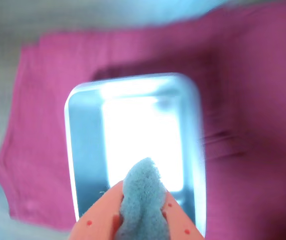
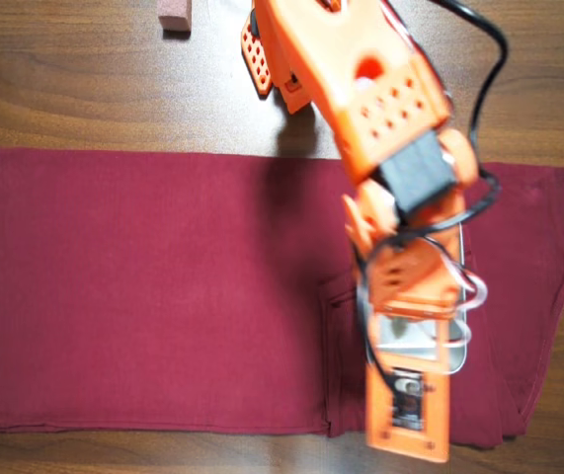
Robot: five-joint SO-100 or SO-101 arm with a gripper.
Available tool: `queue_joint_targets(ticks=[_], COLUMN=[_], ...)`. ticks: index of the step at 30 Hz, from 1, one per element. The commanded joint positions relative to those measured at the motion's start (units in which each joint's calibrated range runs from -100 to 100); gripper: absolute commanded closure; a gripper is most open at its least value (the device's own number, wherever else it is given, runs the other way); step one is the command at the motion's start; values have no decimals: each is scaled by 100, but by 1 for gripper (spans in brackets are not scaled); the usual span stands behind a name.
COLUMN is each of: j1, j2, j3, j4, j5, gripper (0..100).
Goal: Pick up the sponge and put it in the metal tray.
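In the wrist view the pale grey-blue sponge [image 1: 140, 210] is squeezed between my orange fingers [image 1: 95, 222], bulging up past their tips. My gripper [image 1: 143, 192] is shut on it and hangs over the near end of the shiny metal tray [image 1: 82, 150], whose floor glares white. The view is blurred by motion. From overhead, my orange arm [image 2: 380, 99] covers most of the tray [image 2: 412, 341]; only a silver patch shows beneath the wrist. The sponge and the fingertips are hidden there.
A dark red cloth [image 2: 153, 286] lies under the tray and covers most of the wooden table [image 2: 64, 89]. A pinkish-red block [image 2: 174, 15] sits at the top edge of the overhead view, left of the arm's base.
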Motion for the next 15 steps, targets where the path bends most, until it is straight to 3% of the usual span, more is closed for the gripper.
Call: queue_joint_targets(ticks=[1,8,11,15], j1=[-515,-669,-650,-362], j2=[334,635,689,644], j3=[-294,-230,-230,-285], j4=[-5,41,4,318], j5=[-54,-112,-117,137], gripper=[99,94,76,61])
